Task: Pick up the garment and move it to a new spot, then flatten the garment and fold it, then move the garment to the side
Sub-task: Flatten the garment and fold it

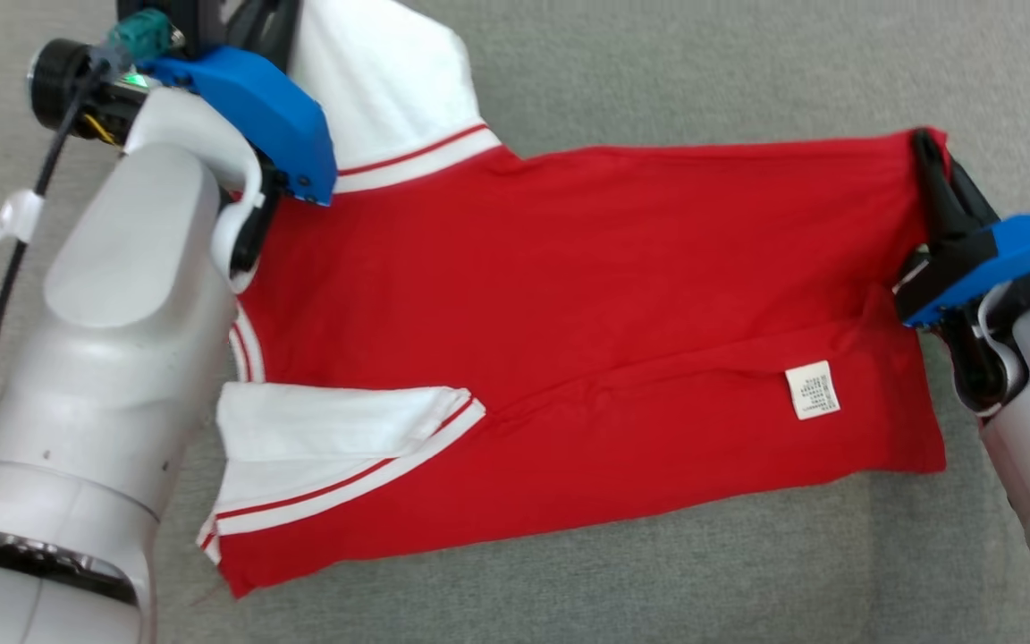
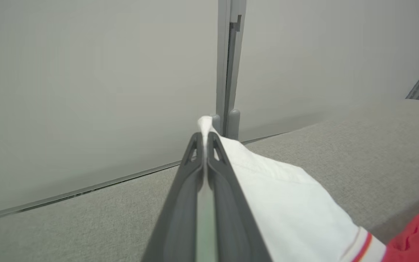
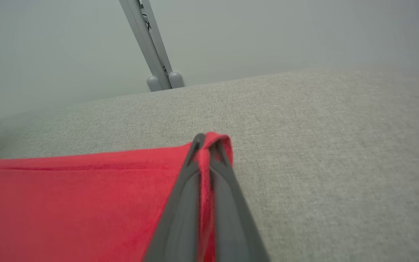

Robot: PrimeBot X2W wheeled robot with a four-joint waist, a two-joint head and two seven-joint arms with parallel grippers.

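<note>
Garment (image 1: 586, 295), a red shirt with white sleeves, lies spread sideways on the grey fabric-topped desk (image 1: 676, 63). At the far left, the left hand (image 2: 203, 140) has its fingers pressed together on the edge of the far white sleeve (image 1: 381, 80), which rises to the fingertips. The near white sleeve (image 1: 327, 447) lies flat on the red body. Further right, a white label (image 1: 812, 390) shows near the hem. At the right end, the right hand (image 3: 206, 140) is clamped on the far hem corner, with red cloth pinched between its fingers.
</note>
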